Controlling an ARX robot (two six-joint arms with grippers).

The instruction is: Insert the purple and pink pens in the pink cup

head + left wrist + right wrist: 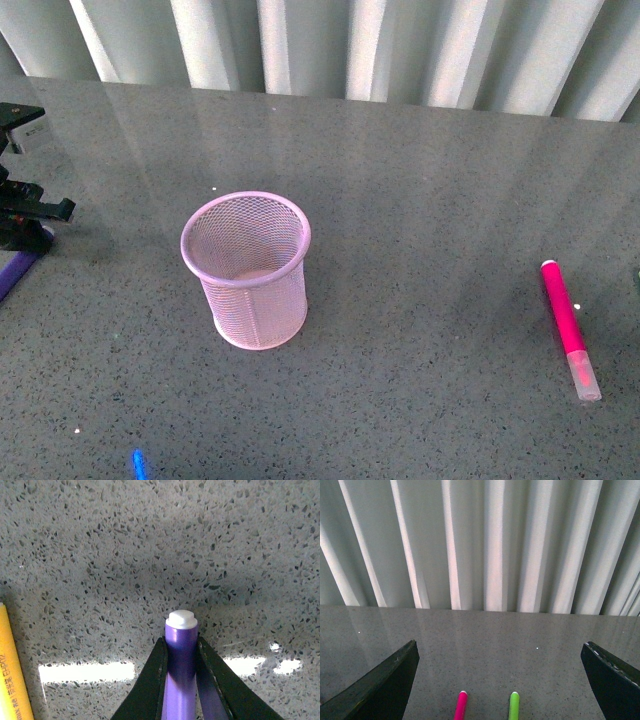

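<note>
Clamping purple pen [181, 652] centrally: left hand [181, 641]

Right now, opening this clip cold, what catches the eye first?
The pale pink mesh cup stands upright and empty mid-table. The hot pink pen lies flat far to its right, while the left gripper, at the front view's left edge, is closed on the purple pen.

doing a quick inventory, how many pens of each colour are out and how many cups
purple pen: 1
pink pen: 1
green pen: 1
yellow pen: 1
blue pen: 1 (only its tip shows, probably a pen)
pink cup: 1
Total: 6 things, 5 pens and 1 cup
</note>
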